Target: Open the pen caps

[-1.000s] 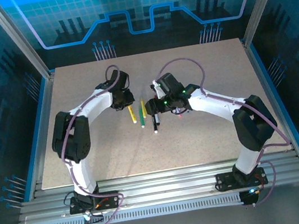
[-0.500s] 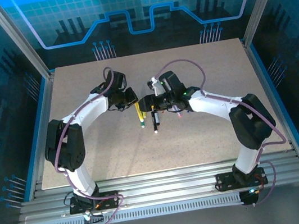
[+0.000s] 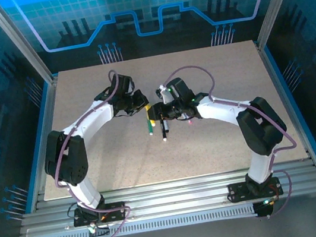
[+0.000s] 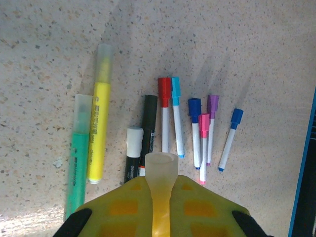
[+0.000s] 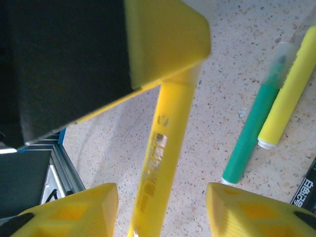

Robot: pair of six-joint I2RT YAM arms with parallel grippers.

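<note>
Left gripper [image 4: 161, 180] clamped on frosted yellow cap [image 4: 161, 165]; right gripper [image 5: 160, 191] spread around yellow pen body [image 5: 165, 143]; red cap [image 4: 164, 85] at twelve o'clock.

table [image 3: 122, 160]: bare and passable near, left and right of centre | centre: row of pens [image 4: 164, 118] side by side, slim gaps between | above row: left gripper [image 3: 141, 105] and right gripper [image 3: 157, 112] tip to tip | held highlighter [image 5: 165, 133] crosses gap between right fingers [image 5: 74, 210], slack either side
</note>
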